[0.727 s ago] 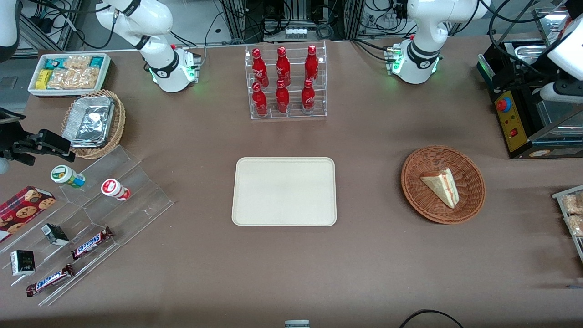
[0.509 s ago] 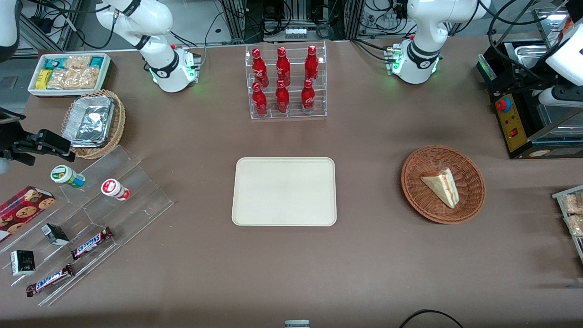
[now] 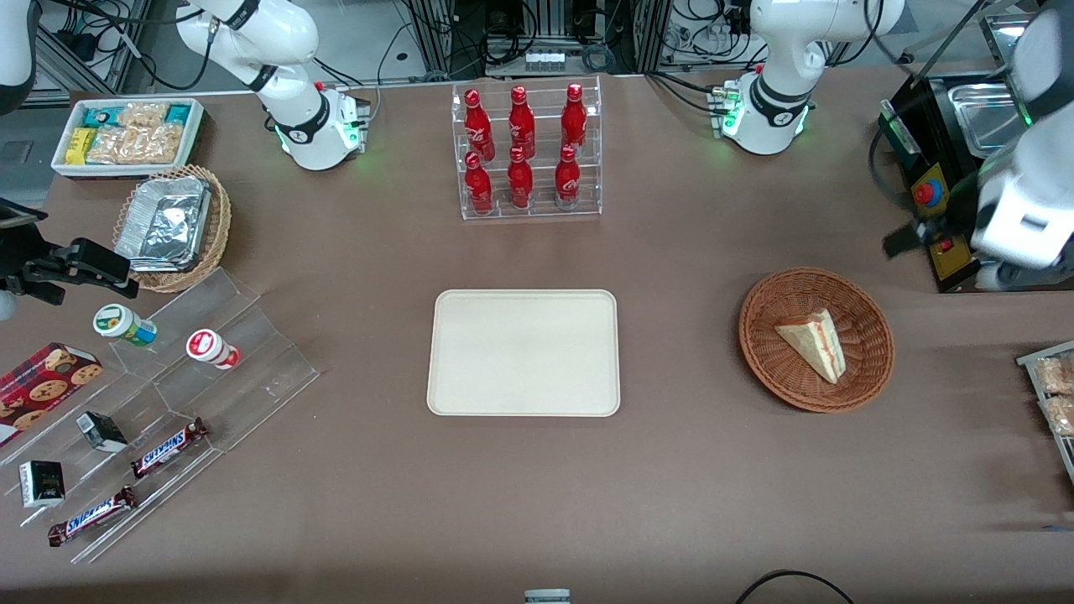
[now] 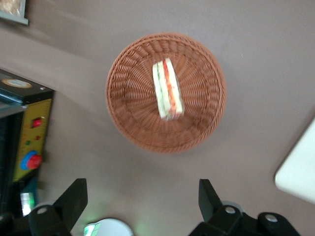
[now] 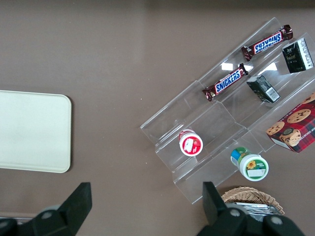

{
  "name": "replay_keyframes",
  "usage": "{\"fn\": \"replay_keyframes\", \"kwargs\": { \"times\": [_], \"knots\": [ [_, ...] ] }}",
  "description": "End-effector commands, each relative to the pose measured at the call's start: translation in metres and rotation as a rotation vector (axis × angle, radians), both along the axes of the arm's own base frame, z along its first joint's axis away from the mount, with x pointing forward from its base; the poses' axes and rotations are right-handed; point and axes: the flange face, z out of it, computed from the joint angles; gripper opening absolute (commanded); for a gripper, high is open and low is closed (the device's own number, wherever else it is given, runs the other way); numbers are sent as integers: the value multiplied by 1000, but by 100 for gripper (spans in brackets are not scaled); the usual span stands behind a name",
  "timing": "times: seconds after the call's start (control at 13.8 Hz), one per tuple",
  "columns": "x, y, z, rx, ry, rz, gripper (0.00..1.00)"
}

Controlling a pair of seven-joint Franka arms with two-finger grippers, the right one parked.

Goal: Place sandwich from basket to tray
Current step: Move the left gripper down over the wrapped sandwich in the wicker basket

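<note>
The sandwich (image 3: 814,342), a pale bread wedge with red and green filling stripes, lies in the round reddish-brown wicker basket (image 3: 864,382) toward the working arm's end of the table. The cream tray (image 3: 523,352) lies flat at mid-table with nothing on it. My left gripper (image 3: 914,237) hangs high above the table, a little farther from the front camera than the basket, by the black machine. In the left wrist view the gripper (image 4: 141,199) is open and holds nothing; the sandwich (image 4: 167,88), the basket (image 4: 128,118) and a tray corner (image 4: 300,169) show there too.
A black machine with a red button (image 3: 927,195) stands close beside the gripper. A clear rack of red bottles (image 3: 527,151) stands farther back at mid-table. A tray of packaged snacks (image 3: 1053,394) sits at the working arm's table edge. An acrylic stand with candy bars (image 3: 168,394) lies toward the parked arm's end.
My left arm has swung down and in from the table's edge, so the gripper now hangs nearer the basket. The sandwich, basket and tray have not moved.
</note>
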Motion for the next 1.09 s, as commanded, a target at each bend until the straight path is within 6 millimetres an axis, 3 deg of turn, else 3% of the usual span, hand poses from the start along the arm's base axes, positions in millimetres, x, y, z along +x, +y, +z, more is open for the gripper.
{"fn": "replay_keyframes", "kwargs": {
  "times": [0.0,0.22,0.44,0.73,1.02],
  "knots": [
    [-3,-1,-55,25,-28,169,100],
    [-14,2,-125,10,-111,189,100],
    [-22,2,-180,-1,-169,254,100],
    [-23,-5,-225,-8,-201,377,100],
    [-28,-10,-258,3,-188,342,100]
  ]
}}
